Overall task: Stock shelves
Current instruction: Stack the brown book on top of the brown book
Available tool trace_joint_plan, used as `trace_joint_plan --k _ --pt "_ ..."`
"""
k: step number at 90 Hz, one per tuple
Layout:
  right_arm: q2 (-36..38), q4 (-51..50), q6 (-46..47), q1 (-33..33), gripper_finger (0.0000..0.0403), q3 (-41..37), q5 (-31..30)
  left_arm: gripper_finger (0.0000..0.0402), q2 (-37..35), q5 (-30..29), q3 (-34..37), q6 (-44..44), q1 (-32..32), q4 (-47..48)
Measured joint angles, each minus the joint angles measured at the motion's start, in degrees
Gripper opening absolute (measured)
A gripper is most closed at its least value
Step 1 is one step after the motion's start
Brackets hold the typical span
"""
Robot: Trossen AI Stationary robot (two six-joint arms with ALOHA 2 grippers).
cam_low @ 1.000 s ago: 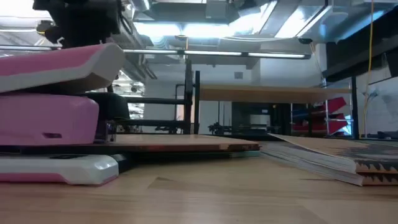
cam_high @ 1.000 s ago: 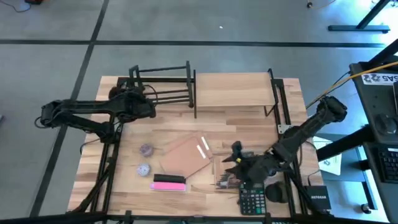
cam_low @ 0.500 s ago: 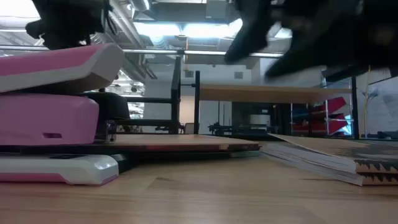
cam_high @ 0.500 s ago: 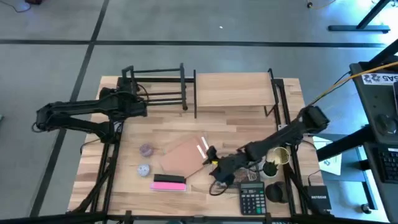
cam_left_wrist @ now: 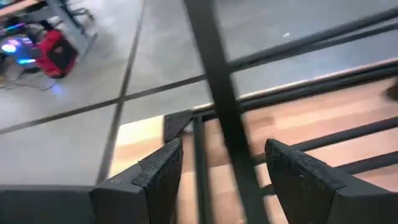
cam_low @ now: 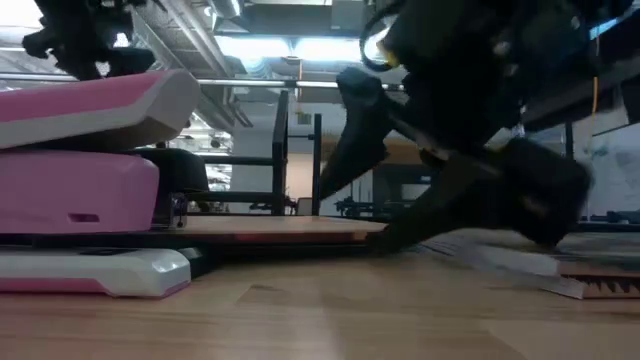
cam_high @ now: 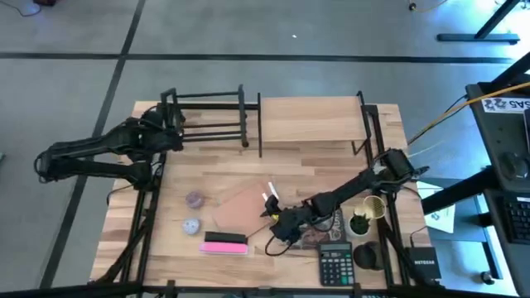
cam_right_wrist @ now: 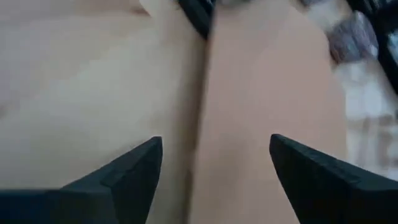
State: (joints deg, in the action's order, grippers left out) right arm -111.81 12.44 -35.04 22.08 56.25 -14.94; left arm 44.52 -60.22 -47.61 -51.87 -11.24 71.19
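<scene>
The low black rack (cam_high: 207, 120) stands at the table's far left, next to the two-level wooden shelf (cam_high: 310, 116). My left gripper (cam_high: 171, 131) is open at the rack's left end. One black post (cam_left_wrist: 217, 93) stands between its fingers, apart from both. My right gripper (cam_high: 272, 217) is open and slants down low at the right edge of a flat brown book (cam_high: 243, 207) lying mid-table. The book's edge (cam_right_wrist: 202, 112) runs between the fingers. My right gripper slants down from the table's right side. Its lower finger (cam_low: 400, 225) reaches table level beside the brown book's right end (cam_low: 370, 236). I cannot tell whether it touches the book or the tabletop.
A pink stapler (cam_high: 225, 242) lies near the front edge, with two small purple things (cam_high: 193, 199) to its left. A magazine (cam_high: 319, 236), a calculator (cam_high: 335, 265) and a cup with a plant (cam_high: 364, 219) crowd the front right under my right arm.
My right gripper has swung from the calculator toward the table's left and come down at the brown book's right edge. My left gripper has drawn back toward the left edge. The black rack slid a little left with it at first, then stayed put.
</scene>
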Motion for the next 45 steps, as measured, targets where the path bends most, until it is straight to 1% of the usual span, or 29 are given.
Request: trace_joint_plan --k 6,14,22,30,37,45 --pt "-0.7 1.1 0.0 -0.9 0.0269 0.1 0.2 0.0210 -0.3 0.2 -1.4 1.5 1.8 -1.6" --pt "-1.4 2.4 -0.1 -1.6 0.0265 0.1 2.7 0.0210 -0.3 0.1 -3.3 4.1 4.9 -5.0" --pt "-1.5 3.2 -0.8 -1.7 0.0264 0.1 2.4 0.0210 -0.1 0.0 -4.6 6.1 8.1 -8.1" --pt "-1.5 3.9 -1.5 -1.4 0.0264 0.1 0.6 0.0210 -0.1 -0.9 -4.8 7.4 11.2 -11.1" --pt "-1.6 4.0 -1.8 -0.9 0.0264 0.3 -1.1 0.0210 0.4 -2.9 -4.8 7.5 13.8 -12.7" --pt "-1.7 0.6 -2.3 0.7 0.0264 2.2 -4.8 0.0210 1.9 -5.5 -4.8 7.5 17.0 -13.6"
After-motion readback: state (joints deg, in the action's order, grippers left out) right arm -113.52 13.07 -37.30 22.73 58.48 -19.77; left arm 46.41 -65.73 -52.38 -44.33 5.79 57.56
